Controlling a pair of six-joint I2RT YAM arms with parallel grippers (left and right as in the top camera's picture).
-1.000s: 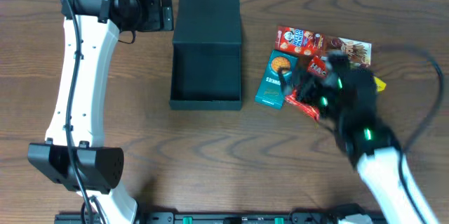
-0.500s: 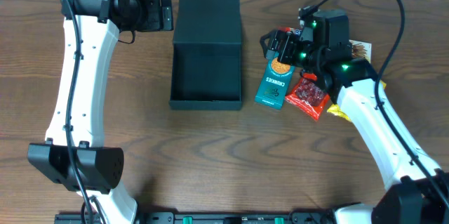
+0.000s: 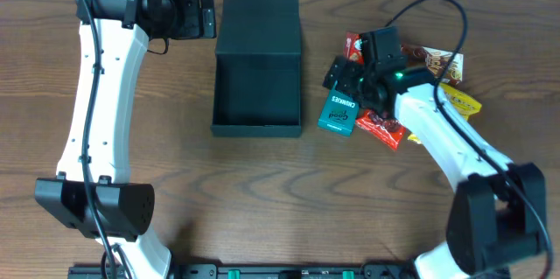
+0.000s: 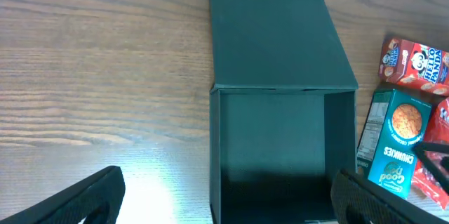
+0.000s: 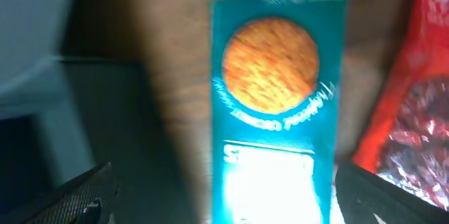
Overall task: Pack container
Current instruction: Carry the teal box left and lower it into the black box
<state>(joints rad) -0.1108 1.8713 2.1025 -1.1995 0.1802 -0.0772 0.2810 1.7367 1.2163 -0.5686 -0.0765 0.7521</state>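
The container (image 3: 256, 120) is a black, teal-tinged box standing open in the middle, its flap lid (image 3: 259, 22) laid flat behind it. It also shows in the left wrist view (image 4: 273, 147), with nothing visible inside. My left gripper (image 3: 206, 17) hovers open and empty by the lid's left side (image 4: 226, 179). My right gripper (image 3: 343, 78) is open and hovers low over a teal cookie packet (image 3: 338, 115), which lies right of the box. In the right wrist view the packet (image 5: 277, 104) lies between the open fingers (image 5: 224, 185), not gripped.
More snacks lie right of the teal packet: a red Hello Panda box (image 3: 353, 45), a red bag (image 3: 385, 129), a brown packet (image 3: 440, 62) and a yellow one (image 3: 461, 102). The red bag shows at the right wrist view's edge (image 5: 414, 126).
My right arm has come down from higher over the snacks to low above the teal cookie packet. The left arm and the box have not moved.
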